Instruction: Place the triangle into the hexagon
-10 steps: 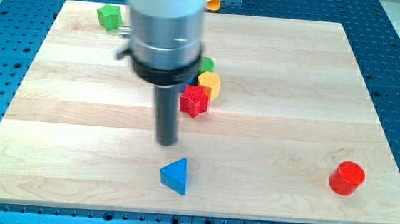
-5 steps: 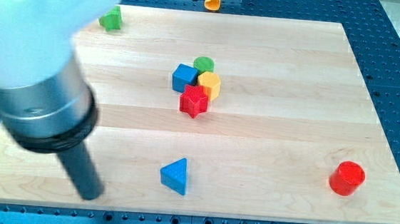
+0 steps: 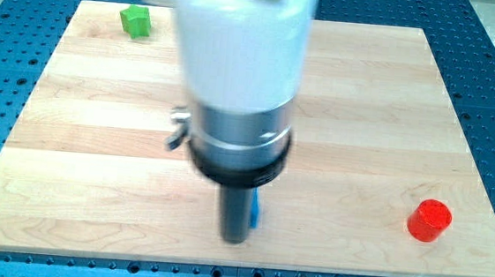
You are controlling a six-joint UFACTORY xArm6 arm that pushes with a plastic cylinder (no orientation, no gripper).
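My tip (image 3: pixel 236 240) is down near the view's bottom edge of the board, right in front of the blue triangle (image 3: pixel 256 213). Only a thin blue sliver of the triangle shows at the rod's right side. The yellow hexagon is hidden behind my arm, along with the blocks clustered around it.
A green block (image 3: pixel 136 20) sits at the board's top left. A red cylinder (image 3: pixel 429 220) stands at the bottom right. The wooden board (image 3: pixel 409 116) lies on a blue perforated table.
My arm swung from the board's bottom left to the right. It now stands over the blue triangle and covers the central cluster of blocks.
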